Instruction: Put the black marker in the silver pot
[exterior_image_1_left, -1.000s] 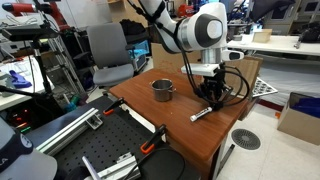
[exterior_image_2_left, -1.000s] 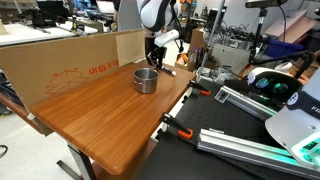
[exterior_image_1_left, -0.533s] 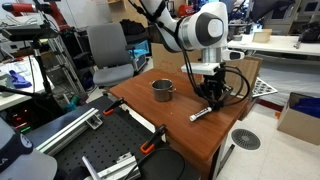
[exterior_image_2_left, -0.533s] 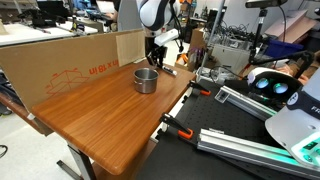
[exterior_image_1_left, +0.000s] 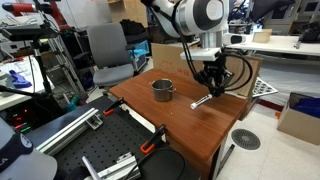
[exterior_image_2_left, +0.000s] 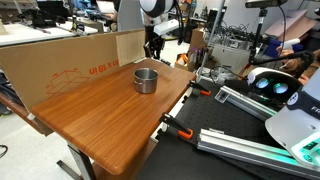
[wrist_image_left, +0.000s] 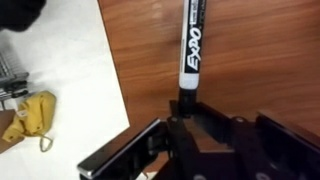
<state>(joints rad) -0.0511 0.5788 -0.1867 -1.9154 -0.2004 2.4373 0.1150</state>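
The black marker (wrist_image_left: 192, 50) has a white "EXPO" label and one end sits between my jaws in the wrist view. In an exterior view it hangs tilted (exterior_image_1_left: 201, 101) from my gripper (exterior_image_1_left: 211, 86), a little above the wooden table (exterior_image_1_left: 180, 135) near its right edge. My gripper (wrist_image_left: 185, 108) is shut on the marker's end. The silver pot (exterior_image_1_left: 163, 90) stands upright on the table, to the left of the gripper and apart from it. It also shows in the exterior view (exterior_image_2_left: 146, 80), with the gripper (exterior_image_2_left: 153, 48) behind it.
A long cardboard box (exterior_image_2_left: 70, 65) stands along the table's far side. A grey office chair (exterior_image_1_left: 108, 55) is behind the table. Silver metal rails with clamps (exterior_image_1_left: 120, 140) lie beside the table. A yellow object (wrist_image_left: 30, 115) lies on the pale floor below the table edge.
My gripper has risen from the table, and the black marker has come up with it, off the wood surface. The pot has not moved.
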